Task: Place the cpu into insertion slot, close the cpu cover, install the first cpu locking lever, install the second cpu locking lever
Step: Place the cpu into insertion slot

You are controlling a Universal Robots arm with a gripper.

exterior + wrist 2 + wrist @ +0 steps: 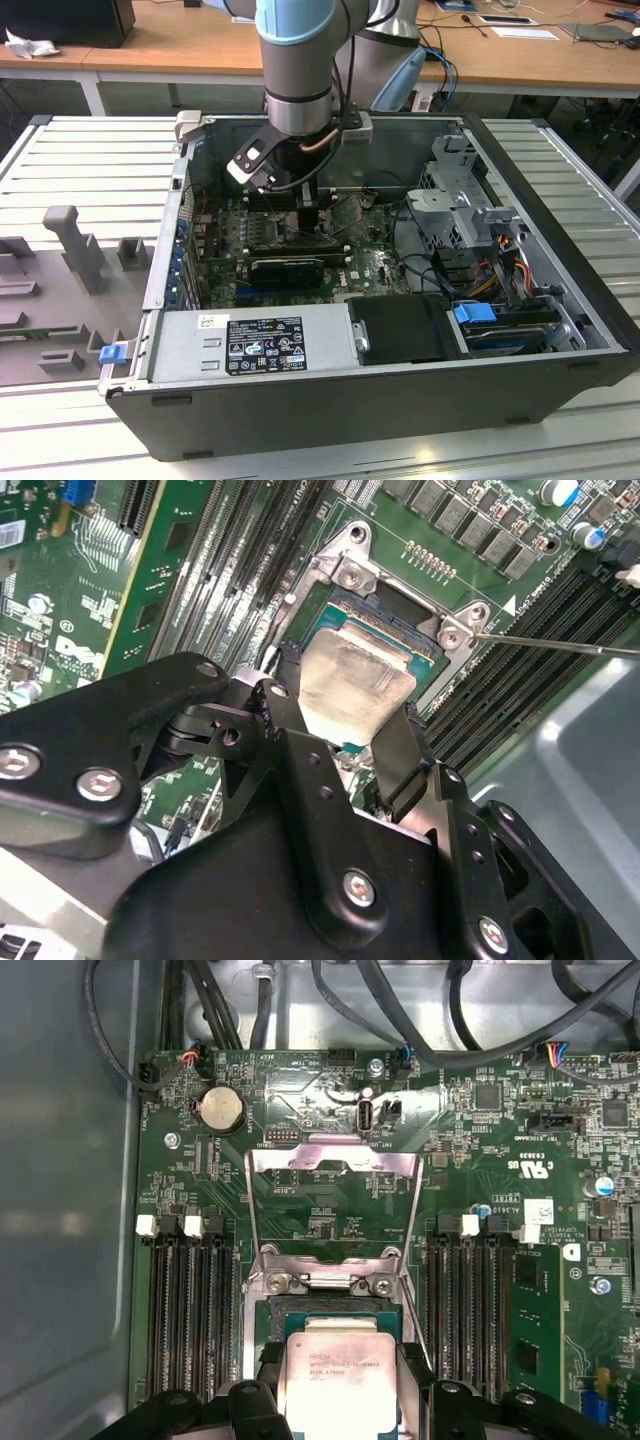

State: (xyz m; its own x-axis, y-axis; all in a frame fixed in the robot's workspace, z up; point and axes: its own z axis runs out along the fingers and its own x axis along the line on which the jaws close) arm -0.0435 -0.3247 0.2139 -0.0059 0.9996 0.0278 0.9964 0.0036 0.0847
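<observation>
Gripper (345, 718) closed on opposite edges of the cpu (355, 680), over the insertion slot (400, 605), cpu cover (335, 1157) standing open.

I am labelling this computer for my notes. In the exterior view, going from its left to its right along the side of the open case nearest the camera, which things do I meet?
Blue latch → silver power supply box → black cover → blue tab.

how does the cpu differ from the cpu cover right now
The cpu is a solid pale plate; the cpu cover is a frame with a large window. The cpu sits over the insertion slot, held by the gripper; the cpu cover is swung open, clear of it. Both are square and silvery.
</observation>
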